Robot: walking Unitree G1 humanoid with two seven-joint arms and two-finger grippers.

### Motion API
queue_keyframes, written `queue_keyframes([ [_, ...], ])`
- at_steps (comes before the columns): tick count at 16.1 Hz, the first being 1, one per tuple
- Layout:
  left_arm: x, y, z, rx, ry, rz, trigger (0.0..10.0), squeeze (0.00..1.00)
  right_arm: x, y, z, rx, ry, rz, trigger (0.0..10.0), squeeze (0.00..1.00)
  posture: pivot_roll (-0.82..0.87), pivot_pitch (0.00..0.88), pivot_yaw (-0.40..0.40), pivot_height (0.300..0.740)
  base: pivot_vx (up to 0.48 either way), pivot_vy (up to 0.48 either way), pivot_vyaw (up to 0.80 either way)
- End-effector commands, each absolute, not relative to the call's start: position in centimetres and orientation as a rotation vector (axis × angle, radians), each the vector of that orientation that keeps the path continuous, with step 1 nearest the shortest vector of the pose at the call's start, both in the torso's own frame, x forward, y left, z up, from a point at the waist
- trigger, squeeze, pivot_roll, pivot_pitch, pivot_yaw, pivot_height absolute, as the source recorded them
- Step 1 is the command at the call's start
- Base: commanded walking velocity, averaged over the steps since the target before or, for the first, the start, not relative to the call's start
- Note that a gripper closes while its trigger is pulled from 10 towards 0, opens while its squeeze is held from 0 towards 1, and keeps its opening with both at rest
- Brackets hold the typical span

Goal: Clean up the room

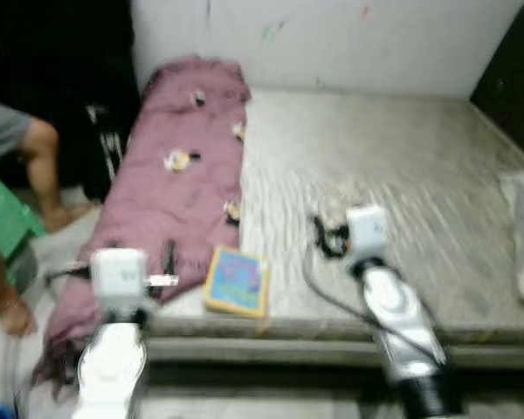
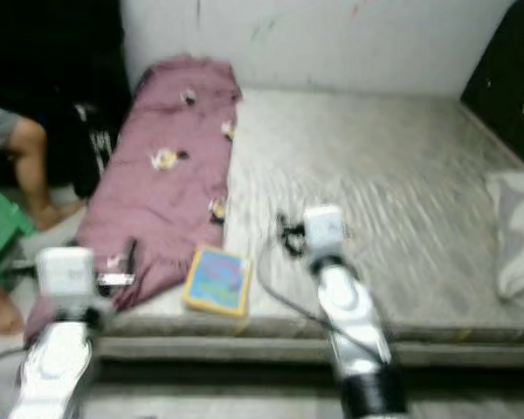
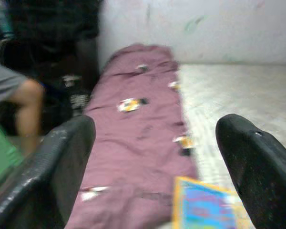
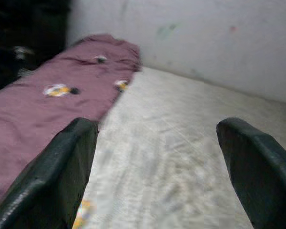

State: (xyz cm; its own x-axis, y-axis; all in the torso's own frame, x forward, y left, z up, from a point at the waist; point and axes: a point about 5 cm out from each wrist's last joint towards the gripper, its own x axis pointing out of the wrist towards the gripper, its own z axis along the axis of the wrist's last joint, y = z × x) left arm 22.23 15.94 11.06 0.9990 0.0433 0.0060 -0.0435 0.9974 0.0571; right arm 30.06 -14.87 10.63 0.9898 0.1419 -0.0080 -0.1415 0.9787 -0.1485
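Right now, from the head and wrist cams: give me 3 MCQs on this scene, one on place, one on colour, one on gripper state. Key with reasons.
1. Where does the book lie?
A. At the mattress's near edge, beside the blanket
B. Against the far wall
C. On the floor by the green stool

2. What colour is the blanket?
A. Green
B. Mauve-purple
C. White

3. How do the left gripper's fingers stand?
A. Shut on the book
B. Shut on the blanket
C. Open, holding nothing

Key:
1 A: the book rests on the near edge of the mattress, next to the blanket.
2 B: the blanket is mauve-purple with small printed patches.
3 C: in the left wrist view the left gripper shows two fingers wide apart with nothing between. The right gripper is open too, over the mattress.
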Motion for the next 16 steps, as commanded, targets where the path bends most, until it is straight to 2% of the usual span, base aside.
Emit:
queue_keyframes([
  [1, 22.28, 16.55, 11.55, 0.072, -0.026, 0.046, 10.0, 0.0, 30.27, -14.28, 11.08, -0.133, -0.022, 0.158, 10.0, 0.0, -0.03, 0.0, -0.049, 0.74, 0.0, 0.0, 0.0],
  [7, 22.27, 16.3, 11.64, 0.061, -0.039, 0.016, 10.0, 0.0, 30.27, -14.33, 10.99, -0.131, -0.019, 0.155, 10.0, 0.0, -0.03, 0.0, -0.049, 0.74, 0.0, 0.0, 0.0],
  [16, 22.26, 16.27, 11.64, 0.059, -0.037, 0.008, 10.0, 0.0, 30.32, -14.33, 10.96, -0.131, -0.017, 0.154, 10.0, 0.0, -0.03, 0.0, -0.049, 0.74, 0.255, 0.0, 0.0],
])
